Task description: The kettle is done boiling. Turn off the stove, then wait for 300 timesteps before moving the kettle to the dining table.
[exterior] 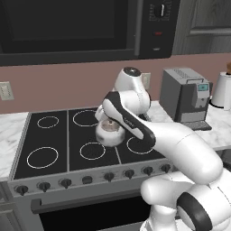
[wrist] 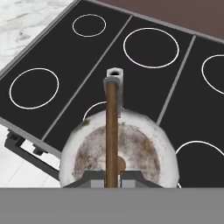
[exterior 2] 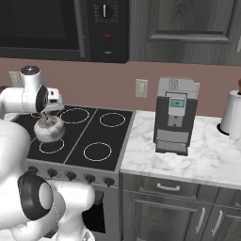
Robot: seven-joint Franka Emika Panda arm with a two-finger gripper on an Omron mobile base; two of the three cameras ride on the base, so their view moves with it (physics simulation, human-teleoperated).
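The small silvery-white kettle (exterior: 109, 133) (exterior 2: 48, 129) (wrist: 118, 153) hangs over the middle of the black stove (exterior: 49, 140) (exterior 2: 101, 134) (wrist: 65, 65), seemingly lifted a little off the glass. My gripper (wrist: 112, 177) (exterior 2: 47, 116) is straight above it, shut on the top of the thin brown arched handle (wrist: 111, 127). The kettle's short spout (wrist: 113, 78) points away from the hand. A row of dark knobs (exterior: 65, 182) (exterior 2: 70, 175) lines the stove's grey front. The dining table is out of view.
A grey coffee machine (exterior: 185, 97) (exterior 2: 175, 115) stands on the marble counter (exterior 2: 207, 155) right of the stove, with a white paper towel roll further right. A black microwave (exterior: 67, 27) (exterior 2: 56, 23) hangs above the cooktop.
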